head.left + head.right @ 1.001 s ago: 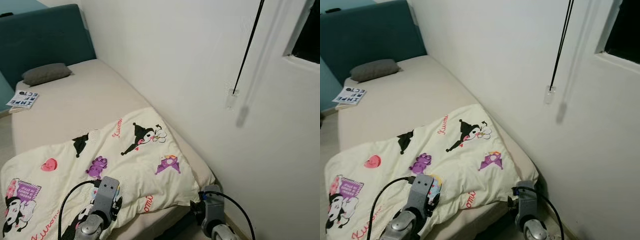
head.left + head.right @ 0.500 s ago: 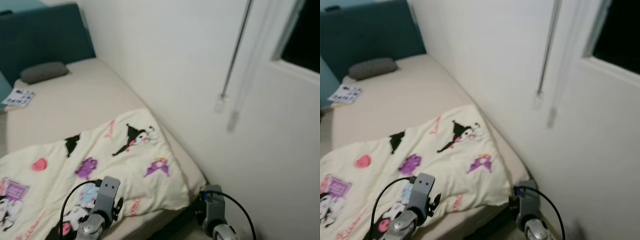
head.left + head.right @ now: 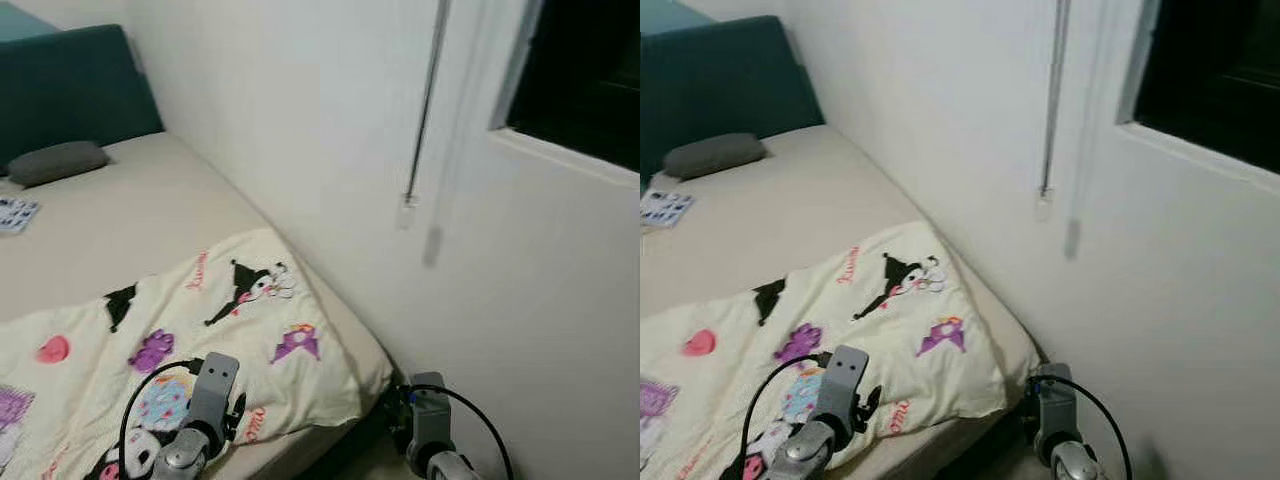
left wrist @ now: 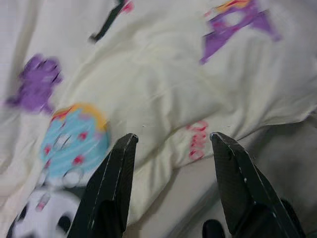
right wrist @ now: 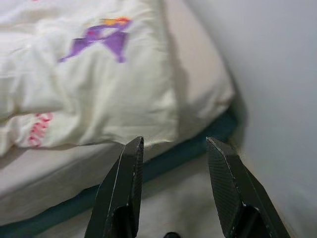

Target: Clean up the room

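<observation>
Left wrist view: your left gripper [image 4: 171,141] spread, empty, over blanket [image 4: 148,79] | right gripper [image 5: 173,144] spread, empty, near bed [image 3: 150,200] corner | wall [image 3: 300,120] alongside.

Head stereo pair high over the bed [image 3: 150,210]; wrist views close above the blanket [image 4: 163,84].

pink script on blanket [image 3: 200,330], too blurred to read

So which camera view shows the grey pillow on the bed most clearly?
The right eye view shows it best: the grey pillow lies whole at the head of the bed, clear of the frame edge. In the left eye view it sits close to the left edge. The wrist views look at the cartoon blanket instead.
</observation>
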{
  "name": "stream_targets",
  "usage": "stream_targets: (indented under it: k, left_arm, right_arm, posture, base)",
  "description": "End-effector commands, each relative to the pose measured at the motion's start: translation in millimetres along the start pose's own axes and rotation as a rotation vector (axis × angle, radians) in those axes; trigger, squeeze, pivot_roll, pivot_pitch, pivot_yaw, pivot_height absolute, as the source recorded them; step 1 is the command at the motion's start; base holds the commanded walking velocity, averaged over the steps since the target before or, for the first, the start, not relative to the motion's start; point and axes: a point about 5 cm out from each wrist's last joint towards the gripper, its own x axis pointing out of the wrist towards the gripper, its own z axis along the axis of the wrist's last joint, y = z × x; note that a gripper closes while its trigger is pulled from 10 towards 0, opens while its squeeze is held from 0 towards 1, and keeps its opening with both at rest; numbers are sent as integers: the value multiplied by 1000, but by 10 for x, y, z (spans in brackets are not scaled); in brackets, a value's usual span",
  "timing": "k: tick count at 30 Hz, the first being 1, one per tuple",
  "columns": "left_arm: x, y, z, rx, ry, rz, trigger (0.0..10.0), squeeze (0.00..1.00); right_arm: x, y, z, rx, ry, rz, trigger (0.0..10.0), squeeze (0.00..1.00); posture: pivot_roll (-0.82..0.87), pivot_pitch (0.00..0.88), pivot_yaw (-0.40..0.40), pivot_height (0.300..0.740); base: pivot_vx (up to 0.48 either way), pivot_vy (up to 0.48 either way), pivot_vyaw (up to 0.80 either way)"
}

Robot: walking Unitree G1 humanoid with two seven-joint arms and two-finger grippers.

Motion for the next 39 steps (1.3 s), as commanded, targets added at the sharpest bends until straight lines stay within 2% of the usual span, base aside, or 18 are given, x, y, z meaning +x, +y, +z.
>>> stream_targets:
  k: [1,21,26,37,39]
  left_arm:
    - [-34,50,-53,-9,14,15,10000,0]
    - [-33,36,-39,-9,2,-7,10000,0]
    - [-34,36,-39,-14,1,-8,10000,0]
    - [-29,-3,-30,12,0,-33,10000,0]
    - [-28,-7,-30,13,1,-34,10000,0]
  right_arm:
    - [-1,49,-35,-2,20,20,10000,0]
    - [-2,62,-32,8,11,18,10000,0]
    - [-5,31,-29,49,5,-7,10000,0]
    - [-10,31,-41,44,9,-9,10000,0]
    - [-11,31,-43,45,9,-9,10000,0]
  posture:
    - [44,101,26,734]
    - [43,93,32,734]
    - [44,91,33,734]
    - [44,83,38,734]
    - [44,83,38,734]
  base:
    - [0,0,800]
    - [0,0,796]
    - [0,0,0]
    - [0,0,0]
    - [0,-454,0]
